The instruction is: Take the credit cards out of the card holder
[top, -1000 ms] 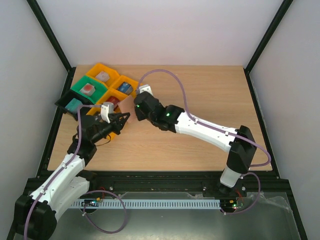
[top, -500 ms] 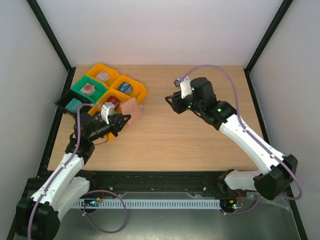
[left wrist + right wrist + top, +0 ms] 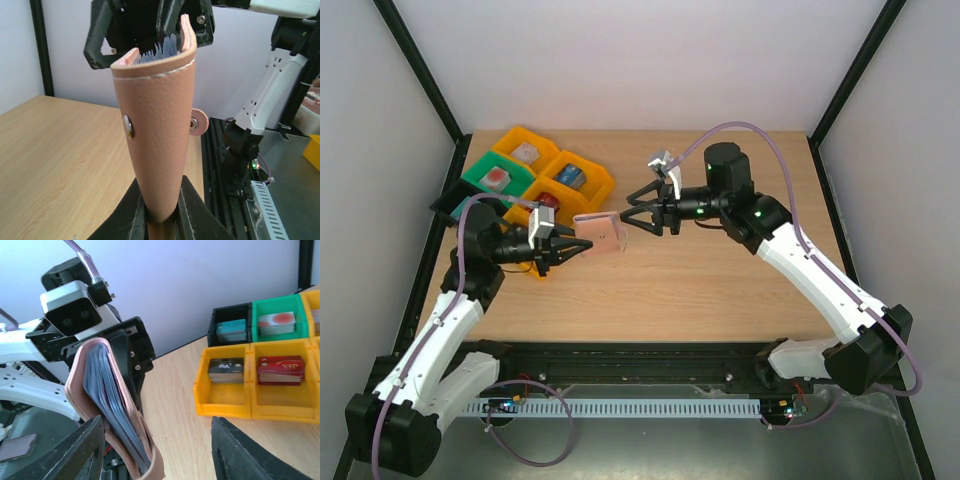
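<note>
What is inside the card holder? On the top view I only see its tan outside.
Observer: A stack of blue-grey credit cards, their edges showing at the open mouth of the card holder.
Operator: Is the right gripper centred on that mouth?
Observer: No. The right gripper is open, but the mouth sits off centre, close to one of its fingers; I cannot tell whether they touch.

One card holder (image 3: 160,145); one black tray (image 3: 229,308); one green tray (image 3: 275,302); yellow trays (image 3: 223,407), at least three.
</note>
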`<state>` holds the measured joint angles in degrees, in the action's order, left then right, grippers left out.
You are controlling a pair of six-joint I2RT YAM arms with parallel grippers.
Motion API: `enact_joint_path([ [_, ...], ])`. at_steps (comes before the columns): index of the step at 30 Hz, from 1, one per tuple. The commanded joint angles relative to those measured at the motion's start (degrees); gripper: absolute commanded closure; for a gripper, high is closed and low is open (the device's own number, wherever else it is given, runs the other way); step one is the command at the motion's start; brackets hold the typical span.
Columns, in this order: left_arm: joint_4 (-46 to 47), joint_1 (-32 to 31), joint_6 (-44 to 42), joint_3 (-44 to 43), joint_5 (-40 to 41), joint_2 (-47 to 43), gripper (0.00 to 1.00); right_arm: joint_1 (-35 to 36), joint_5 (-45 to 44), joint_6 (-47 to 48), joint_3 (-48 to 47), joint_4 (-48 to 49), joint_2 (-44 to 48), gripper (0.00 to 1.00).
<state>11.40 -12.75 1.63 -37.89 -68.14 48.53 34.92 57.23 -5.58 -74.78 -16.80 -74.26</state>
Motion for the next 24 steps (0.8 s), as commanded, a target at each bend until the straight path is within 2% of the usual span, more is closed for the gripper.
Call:
enact_joint_path([
  [1,0.5,-0.6,-3.4,-2.0,-5.2,-0.1,0.98,1.4,5.2,-2.2,-0.8,3.5,-0.7,0.44],
  [7,0.1,-1.4,-3.7,-1.7,-5.5,-0.6,0.98,4.8,2.9,-0.5,0.8,2.2,-0.3,0.45],
  [12,-0.2,-1.9,-4.5,-1.6,-6.1,-0.9,0.98,6.4,-0.1,0.4,0.9,1.7,-0.2,0.51],
  [16,-0.6,-2.0,-5.5,-1.6,-7.0,-1.2,0.98,7.5,-2.2,0.6,1.1,1.3,-0.5,0.51],
  [22,0.4,-2.0,-5.0,-1.5,-6.3,-1.2,0.98,9.1,-2.8,1.3,2.0,-0.2,-0.9,0.45],
  [24,0.8,-2.0,-4.8,-1.5,-5.8,-1.2,0.98,9.6,-2.8,0.8,2.4,-0.2,-0.9,0.54],
])
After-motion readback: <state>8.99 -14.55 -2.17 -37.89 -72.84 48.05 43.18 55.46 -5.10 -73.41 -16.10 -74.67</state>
